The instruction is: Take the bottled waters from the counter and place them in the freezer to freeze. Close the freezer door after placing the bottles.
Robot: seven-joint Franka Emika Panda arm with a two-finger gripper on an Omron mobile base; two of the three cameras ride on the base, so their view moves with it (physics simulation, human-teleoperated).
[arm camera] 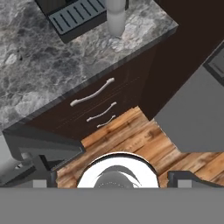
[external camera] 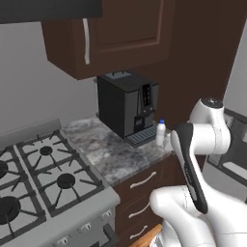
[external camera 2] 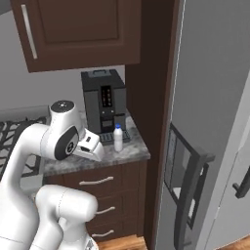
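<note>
One white bottle (external camera 2: 117,138) is standing on the counter (external camera: 113,157) by the coffee machine (external camera 2: 103,100) — the arm is folding back, gripper (arm camera: 109,177) pointing down, fingers spread wide, holding nothing.

The counter (external camera: 113,157) is a grey-and-white speckled stone slab over dark brown drawers (external camera 2: 97,181) with silver handles, set between a gas stove top (external camera: 43,178) and a tall dark brown panel. A black coffee machine (external camera: 126,108) stands at its back. One milky white bottle (external camera 2: 117,138) with a blue cap stands upright just in front of the machine's drip grille (arm camera: 76,17), near the counter's front edge.
</note>
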